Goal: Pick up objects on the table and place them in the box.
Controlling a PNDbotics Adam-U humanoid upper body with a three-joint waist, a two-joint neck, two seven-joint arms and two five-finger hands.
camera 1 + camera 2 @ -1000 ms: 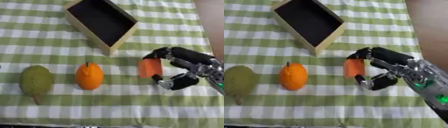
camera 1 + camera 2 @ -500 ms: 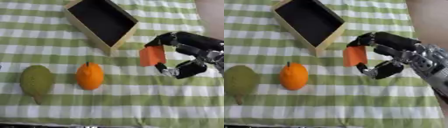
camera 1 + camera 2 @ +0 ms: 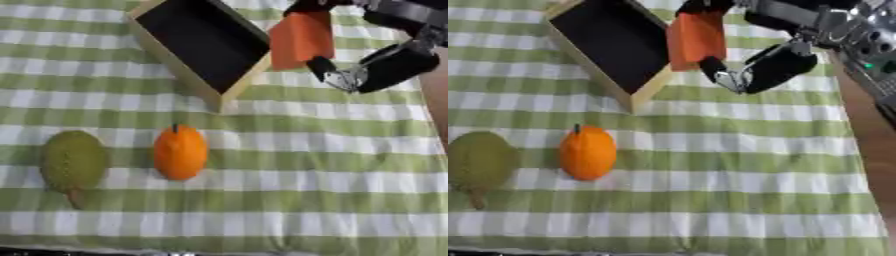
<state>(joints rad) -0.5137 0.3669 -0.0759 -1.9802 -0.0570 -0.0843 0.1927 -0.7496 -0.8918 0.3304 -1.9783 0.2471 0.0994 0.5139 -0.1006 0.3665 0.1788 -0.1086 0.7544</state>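
My right hand (image 3: 776, 65) comes in from the upper right and is shut on an orange block (image 3: 302, 39), held in the air beside the right rim of the box (image 3: 181, 67). The box is wooden with a black inside and lies askew at the top centre. An orange fruit with a small stem (image 3: 180, 152) lies on the cloth below the box. A rough green fruit (image 3: 73, 161) lies to its left. My left hand shows in no view.
A green and white checked cloth (image 3: 332, 165) covers the table. A brown strip of bare table edge (image 3: 866, 125) runs down the right side. The cloth's front edge runs along the bottom.
My right hand has lifted the orange block up and toward the box's right rim. The rest of the picture has not shifted, so the camera has not moved.
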